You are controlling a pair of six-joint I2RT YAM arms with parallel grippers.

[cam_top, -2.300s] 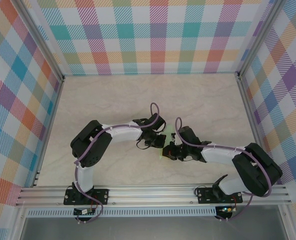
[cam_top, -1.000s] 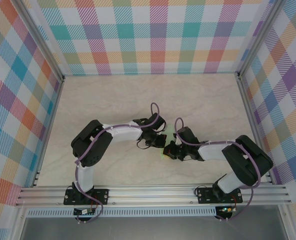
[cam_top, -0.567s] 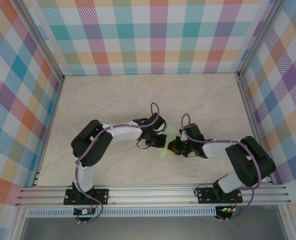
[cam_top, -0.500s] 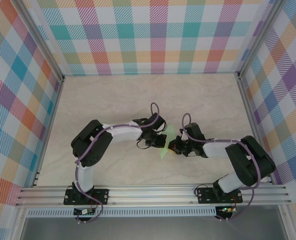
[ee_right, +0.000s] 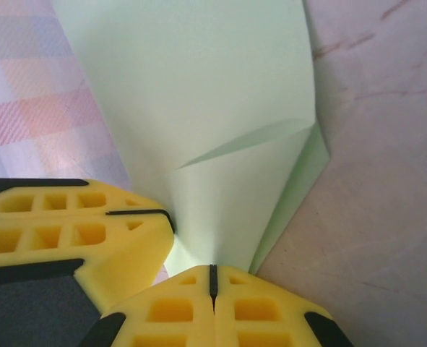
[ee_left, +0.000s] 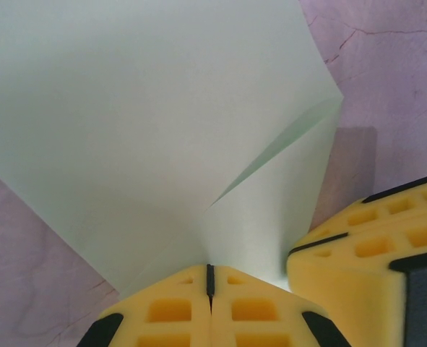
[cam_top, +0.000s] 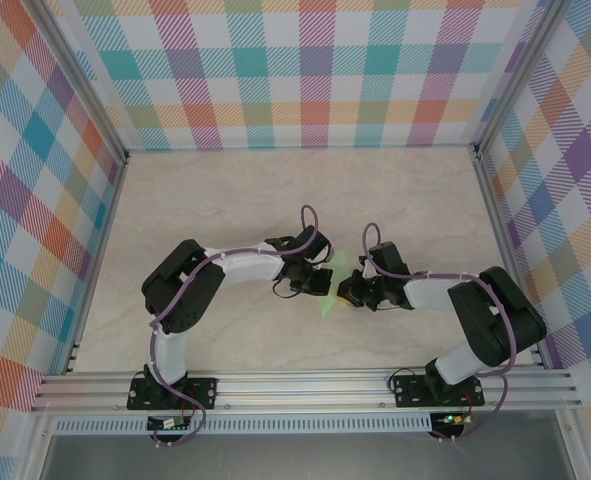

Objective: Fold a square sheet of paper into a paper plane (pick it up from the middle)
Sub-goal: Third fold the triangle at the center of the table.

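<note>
The square sheet of paper (cam_top: 331, 288), pale green and partly folded, is held between my two grippers near the middle of the table. In the left wrist view the paper (ee_left: 148, 123) fans out with a raised crease, and my left gripper (ee_left: 210, 279) is shut on its near edge. From the right wrist the paper (ee_right: 213, 101) shows a folded flap, and my right gripper (ee_right: 213, 279) is shut on its lower end. The two grippers sit close together, left (cam_top: 315, 283) and right (cam_top: 349, 291), with the paper between them.
The marbled tabletop (cam_top: 225, 200) is ringed by checked walls with metal posts. The right gripper's yellow fingers (ee_left: 365, 267) crowd the left wrist view, and the left gripper's yellow fingers (ee_right: 68, 231) crowd the right wrist view. A metal rail (cam_top: 305, 385) runs along the near edge.
My right gripper has shifted right and slightly away from the near edge, and it has come down a little. More green paper shows between the grippers. The left arm has stayed still.
</note>
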